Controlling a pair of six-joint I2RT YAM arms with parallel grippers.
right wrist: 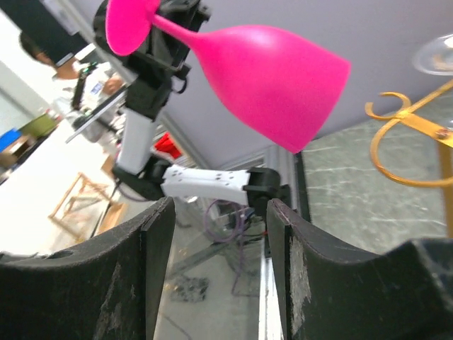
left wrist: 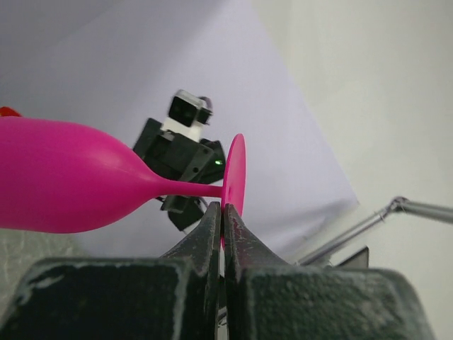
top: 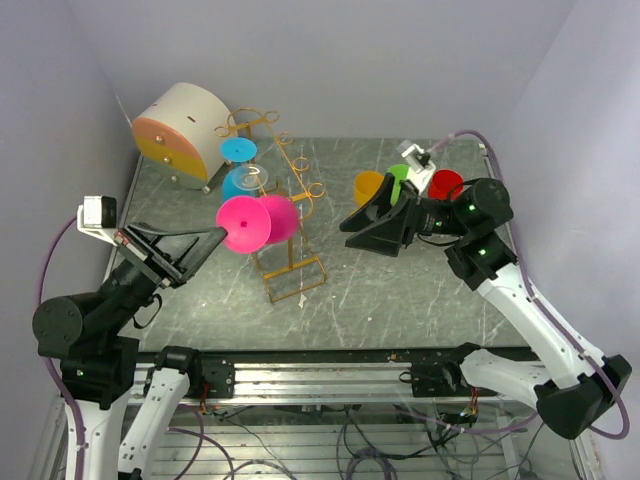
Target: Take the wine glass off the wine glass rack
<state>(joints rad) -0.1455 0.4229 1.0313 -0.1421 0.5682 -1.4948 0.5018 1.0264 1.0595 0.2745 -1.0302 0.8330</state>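
Note:
My left gripper [top: 220,236] is shut on the round foot of a pink wine glass [top: 268,220] and holds it on its side above the table, bowl pointing right. In the left wrist view the fingertips [left wrist: 212,216] pinch the foot's edge, with the glass [left wrist: 64,177] stretching left. The gold wire wine glass rack [top: 292,262] stands just right of the bowl. In the right wrist view the glass [right wrist: 269,78] hangs apart from a rack scroll [right wrist: 400,120]. My right gripper [top: 350,222] is open and empty, right of the rack, facing the glass [right wrist: 219,212].
One blue glass [top: 240,152] and a clear one [top: 256,176] hang on the rack's far side. A white-and-orange drum box [top: 180,130] stands back left. Orange [top: 368,186], green [top: 398,176] and red [top: 446,184] cups sit behind the right arm.

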